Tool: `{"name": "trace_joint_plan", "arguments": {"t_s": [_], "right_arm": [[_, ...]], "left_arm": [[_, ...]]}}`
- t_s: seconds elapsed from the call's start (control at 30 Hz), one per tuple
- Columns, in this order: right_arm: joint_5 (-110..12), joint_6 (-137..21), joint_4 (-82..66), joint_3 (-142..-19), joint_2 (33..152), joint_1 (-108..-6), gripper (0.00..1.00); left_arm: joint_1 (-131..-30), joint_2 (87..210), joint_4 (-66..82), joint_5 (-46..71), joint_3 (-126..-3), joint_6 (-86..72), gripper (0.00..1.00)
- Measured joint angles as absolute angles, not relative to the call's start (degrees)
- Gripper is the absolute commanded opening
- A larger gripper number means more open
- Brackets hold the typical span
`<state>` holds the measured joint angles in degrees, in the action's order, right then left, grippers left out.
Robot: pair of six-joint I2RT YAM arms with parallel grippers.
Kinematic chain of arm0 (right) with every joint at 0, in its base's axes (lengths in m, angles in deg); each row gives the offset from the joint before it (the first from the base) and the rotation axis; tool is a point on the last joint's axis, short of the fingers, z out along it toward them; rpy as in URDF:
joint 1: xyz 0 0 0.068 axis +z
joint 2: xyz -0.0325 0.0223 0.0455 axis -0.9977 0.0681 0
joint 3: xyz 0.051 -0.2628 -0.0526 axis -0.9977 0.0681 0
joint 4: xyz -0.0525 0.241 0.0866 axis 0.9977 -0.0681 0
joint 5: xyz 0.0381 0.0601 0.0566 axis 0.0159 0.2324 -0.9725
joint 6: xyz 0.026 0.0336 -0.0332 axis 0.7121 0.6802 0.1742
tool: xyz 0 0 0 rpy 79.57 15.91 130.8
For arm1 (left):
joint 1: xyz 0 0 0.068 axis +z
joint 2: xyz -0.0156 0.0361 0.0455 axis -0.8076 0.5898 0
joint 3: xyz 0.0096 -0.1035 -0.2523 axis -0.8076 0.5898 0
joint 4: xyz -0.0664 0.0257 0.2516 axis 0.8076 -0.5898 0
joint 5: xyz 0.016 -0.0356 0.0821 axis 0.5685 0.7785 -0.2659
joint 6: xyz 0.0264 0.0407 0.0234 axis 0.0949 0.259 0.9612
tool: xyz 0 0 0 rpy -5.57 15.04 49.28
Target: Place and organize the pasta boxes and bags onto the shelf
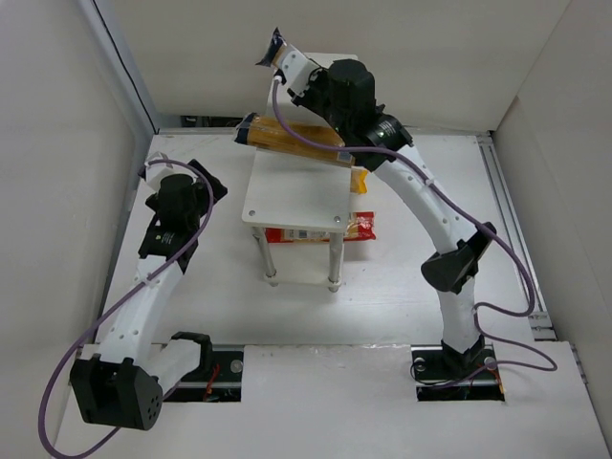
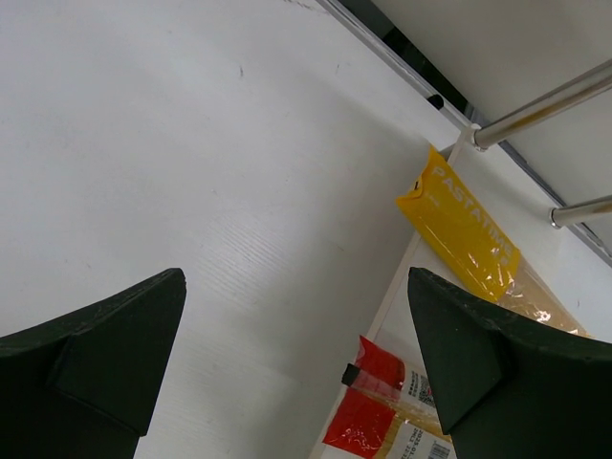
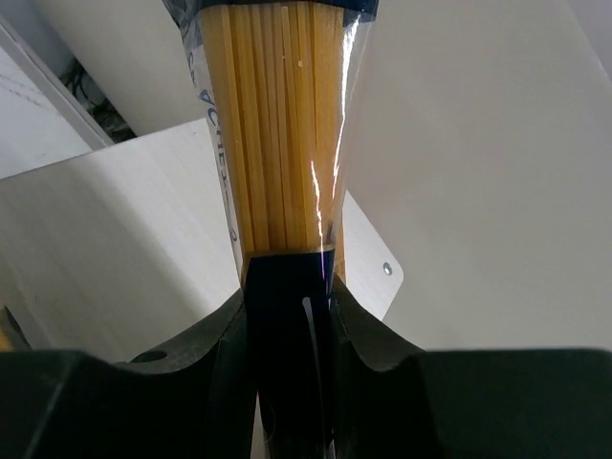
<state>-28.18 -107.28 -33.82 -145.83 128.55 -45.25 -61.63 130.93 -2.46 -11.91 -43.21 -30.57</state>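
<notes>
Pasta packs: four counted. One long amber spaghetti bag (image 3: 277, 124) is in the right gripper (image 3: 287, 296), whose fingers (image 3: 215, 335) are closed on the bag's dark blue label end. From the right wrist view the strands run away from the fingers, above a pale board of the shelf (image 1: 296, 196). In the top view this bag is in the air over the shelf's far end, tilted, with its dark tip pointing up and left.

The second amber bag (image 1: 292, 142) lies flat and diagonal across the middle of the top board. Its left end overhangs the board's left edge.

The orange-yellow pack (image 2: 464, 234) and the red-and-white pack (image 2: 368, 421) lie low, under the top board. They appear to rest on the lower board, just beside each other. In the top view the yellow one shows at the shelf's right edge and the red one shows beneath the near end. Whether the two touch cannot be told.

The left gripper (image 2: 295, 287) has its fingers wide apart with nothing between them. It is above the white table (image 1: 382, 287), left of the shelf and well apart from every pack.

Shelf stands upright at the table's centre, metal legs (image 1: 335, 258) visible at the near end.
</notes>
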Motion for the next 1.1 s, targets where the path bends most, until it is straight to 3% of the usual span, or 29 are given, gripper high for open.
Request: {"name": "trace_joint_plan", "arguments": {"t_s": [0.1,0.2,0.33,0.43,0.5,0.57,0.93,1.1], "right_arm": [[-27.24,-109.35,-33.17,-146.29,129.88,-44.77,0.02],[-27.61,-111.41,-32.44,-146.33,130.93,-44.84,0.12],[-30.17,-113.94,-32.58,-145.17,131.11,-44.82,0.43],[-33.62,-113.42,-32.79,-144.34,131.11,-44.79,0.57],[-35.87,-113.35,-32.6,-143.62,131.11,-44.66,0.74],[-37.4,-113.16,-31.05,-142.59,130.37,-44.64,0.98],[-38.1,-100.28,-25.71,-127.27,105.3,-43.81,1.0],[-33.93,-84.96,-27.42,-120.63,93.8,-56.05,1.0]], "left_arm": [[-61.63,131.06,-2.2,-11.84,-42.99,-30.27,1.0],[-61.63,131.65,-1.78,-11.71,-42.99,-30.05,1.0],[-61.63,132.46,-1.63,-11.67,-42.99,-29.9,1.0],[-61.63,132.96,-1.63,-11.67,-42.99,-29.87,1.0],[-61.63,133.16,-1.63,-11.69,-42.99,-29.87,1.0],[-61.63,133.16,-1.65,-11.76,-42.99,-29.85,1.0],[-61.63,131.37,-2.68,-12.02,-43.13,-29.87,1.0],[-61.63,129.46,-4.21,-13.02,-44.04,-30.35,1.0]]}}
